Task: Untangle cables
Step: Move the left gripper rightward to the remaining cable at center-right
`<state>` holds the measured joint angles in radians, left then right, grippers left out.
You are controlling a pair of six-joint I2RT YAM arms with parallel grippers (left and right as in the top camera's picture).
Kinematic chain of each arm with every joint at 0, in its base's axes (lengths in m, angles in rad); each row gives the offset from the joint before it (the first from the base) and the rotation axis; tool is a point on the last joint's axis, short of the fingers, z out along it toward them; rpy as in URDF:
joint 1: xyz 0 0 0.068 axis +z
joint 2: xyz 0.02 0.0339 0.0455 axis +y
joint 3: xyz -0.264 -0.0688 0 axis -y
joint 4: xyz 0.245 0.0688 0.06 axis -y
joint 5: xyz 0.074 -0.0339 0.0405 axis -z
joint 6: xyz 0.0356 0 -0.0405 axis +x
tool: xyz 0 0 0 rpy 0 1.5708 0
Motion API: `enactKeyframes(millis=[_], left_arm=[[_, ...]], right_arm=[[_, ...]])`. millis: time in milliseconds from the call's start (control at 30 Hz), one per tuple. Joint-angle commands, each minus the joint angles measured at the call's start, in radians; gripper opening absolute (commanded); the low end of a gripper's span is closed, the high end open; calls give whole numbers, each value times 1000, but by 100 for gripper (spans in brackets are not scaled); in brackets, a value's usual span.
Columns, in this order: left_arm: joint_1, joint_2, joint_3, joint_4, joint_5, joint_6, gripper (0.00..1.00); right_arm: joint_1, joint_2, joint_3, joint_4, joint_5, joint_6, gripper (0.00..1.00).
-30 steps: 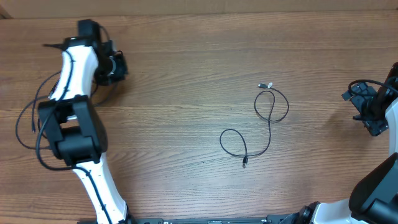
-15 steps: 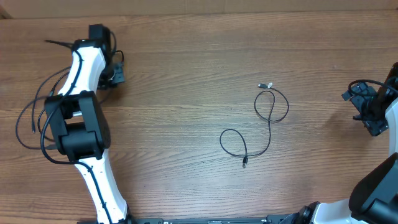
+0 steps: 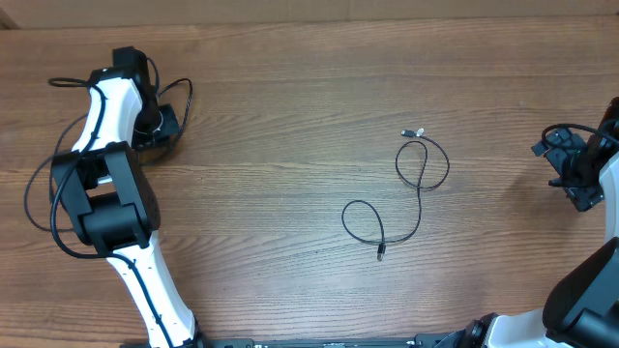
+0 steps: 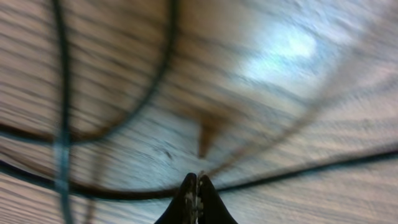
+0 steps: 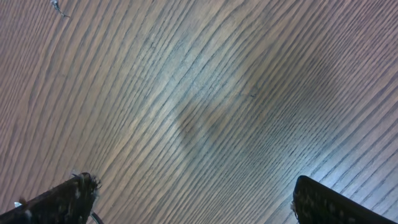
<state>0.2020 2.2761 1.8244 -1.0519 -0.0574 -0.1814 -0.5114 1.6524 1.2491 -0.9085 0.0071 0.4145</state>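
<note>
"Where do we find the cable?"

"We see one thin black cable lying in two loops on the table, right of centre. It is well apart from both grippers and nearer the right one."

"And the hands?"

"We see the right gripper with its fingers spread wide over bare wood, touching nothing. The left gripper is pressed together at the far left. Blurred dark cords cross just by its tips, and we cannot tell whether it pinches one."
</note>
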Motion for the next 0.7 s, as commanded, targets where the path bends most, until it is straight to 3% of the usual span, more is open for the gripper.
enactKeyframes(millis=[0,200,400,667], left_arm=[[-34,-8,-9,-26,72,27,4],[-87,-61,-9,-65,110,16,4],[-183,-71,-14,-140,288,16,4],[-350,-71,-18,-219,314,8,5]], right_arm=[[-2,-5,-2,4,7,0,100],[-2,-5,-2,4,7,0,100],[-2,-5,-2,4,7,0,100],[-2,-5,-2,3,7,0,100]])
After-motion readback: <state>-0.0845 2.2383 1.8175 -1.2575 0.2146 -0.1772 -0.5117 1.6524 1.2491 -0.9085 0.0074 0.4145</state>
